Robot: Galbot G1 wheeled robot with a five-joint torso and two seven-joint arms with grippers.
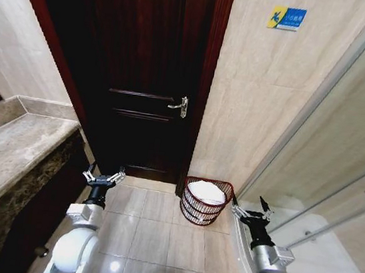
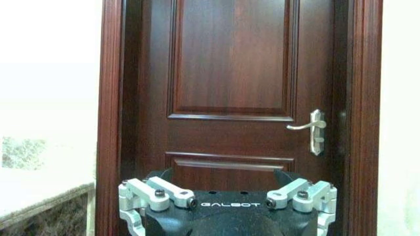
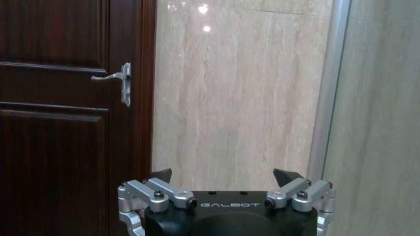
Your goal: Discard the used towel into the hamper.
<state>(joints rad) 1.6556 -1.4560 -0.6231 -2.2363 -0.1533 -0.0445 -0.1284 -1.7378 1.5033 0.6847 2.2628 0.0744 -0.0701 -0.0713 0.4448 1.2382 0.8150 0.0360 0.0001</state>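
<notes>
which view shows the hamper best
The head view. It shows the whole hamper on the floor tiles by the wall, right of the door, with something white inside. The left wrist view faces the door and the right wrist view faces the door handle and the wall, above where the hamper stands.

My right gripper [image 3: 223, 178] hangs with fingers spread, facing a beige tiled wall [image 3: 236, 93] beside the dark door [image 3: 59, 123] with its handle [image 3: 118, 81].
</notes>
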